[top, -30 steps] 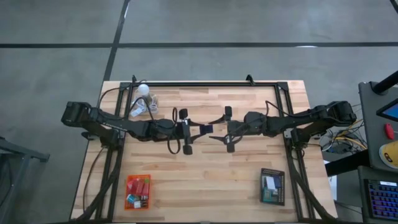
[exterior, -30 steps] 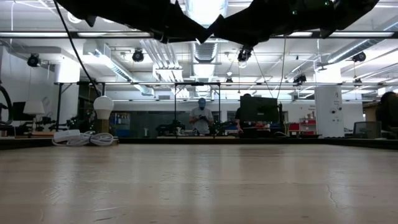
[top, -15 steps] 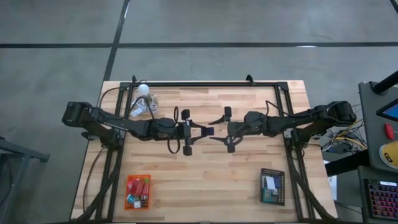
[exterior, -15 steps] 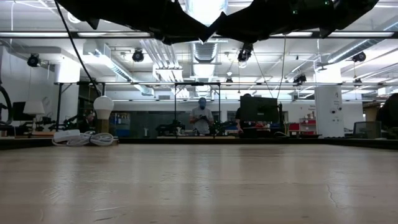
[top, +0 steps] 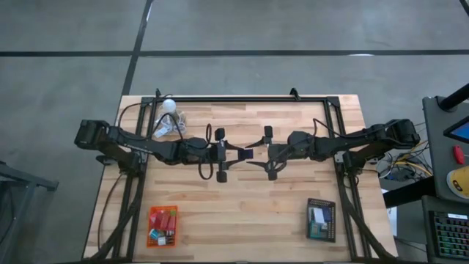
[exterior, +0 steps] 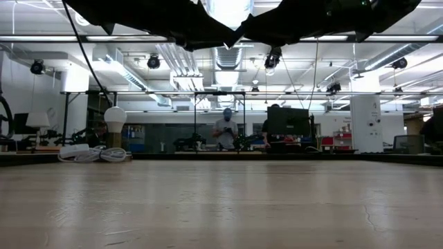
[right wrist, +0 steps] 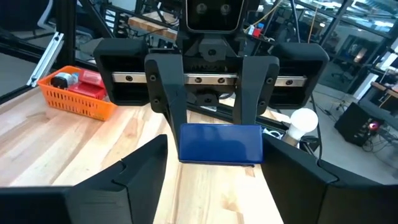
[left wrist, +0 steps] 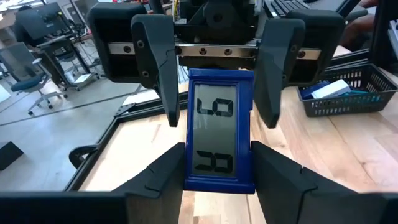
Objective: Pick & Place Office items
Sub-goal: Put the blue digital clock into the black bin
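At the centre of the high view, the left gripper (top: 233,153) pinches a blue LCD clock (left wrist: 216,137) above the table (top: 293,213), offering it toward the right gripper (top: 258,153), whose fingers are spread around it, apparently a handover.

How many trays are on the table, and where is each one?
2. The orange tray sits at the table's near-left corner; the black tray sits at the near-right corner. Nothing suggests another is hidden.

Bare tabletop (top: 249,205) between orange tray (top: 162,226) and black tray (top: 321,220)
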{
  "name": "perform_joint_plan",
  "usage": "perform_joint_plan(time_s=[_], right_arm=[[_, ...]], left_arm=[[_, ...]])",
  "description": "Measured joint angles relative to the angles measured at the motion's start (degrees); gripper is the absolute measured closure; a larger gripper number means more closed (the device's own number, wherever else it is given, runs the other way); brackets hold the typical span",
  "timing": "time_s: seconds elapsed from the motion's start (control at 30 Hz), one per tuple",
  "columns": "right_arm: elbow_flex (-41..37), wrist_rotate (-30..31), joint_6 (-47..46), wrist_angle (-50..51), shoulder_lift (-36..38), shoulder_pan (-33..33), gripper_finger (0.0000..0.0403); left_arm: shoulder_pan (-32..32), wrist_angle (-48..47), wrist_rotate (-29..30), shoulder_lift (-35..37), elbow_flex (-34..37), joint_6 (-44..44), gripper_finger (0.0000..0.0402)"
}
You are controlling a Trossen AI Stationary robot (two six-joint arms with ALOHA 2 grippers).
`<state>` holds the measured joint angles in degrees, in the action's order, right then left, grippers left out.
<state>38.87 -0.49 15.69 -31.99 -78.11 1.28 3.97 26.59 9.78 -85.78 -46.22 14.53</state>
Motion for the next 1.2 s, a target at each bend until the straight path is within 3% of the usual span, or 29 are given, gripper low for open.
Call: perform_joint_plan(time_s=[0.47, 1.2], right_arm=[[0.00, 0.09, 1.48, 0.02, 0.00, -0.02, 0.0252], [0.00, 0.22, 1.66, 0.04, 0.00, -0.02, 0.0240]], left_arm=[[-0.11, -0.01, -0.20, 0.00, 0.12, -0.15, 0.0239], [-0.11, 0.01, -0.01, -0.02, 0.15, 0.98, 0.0238]])
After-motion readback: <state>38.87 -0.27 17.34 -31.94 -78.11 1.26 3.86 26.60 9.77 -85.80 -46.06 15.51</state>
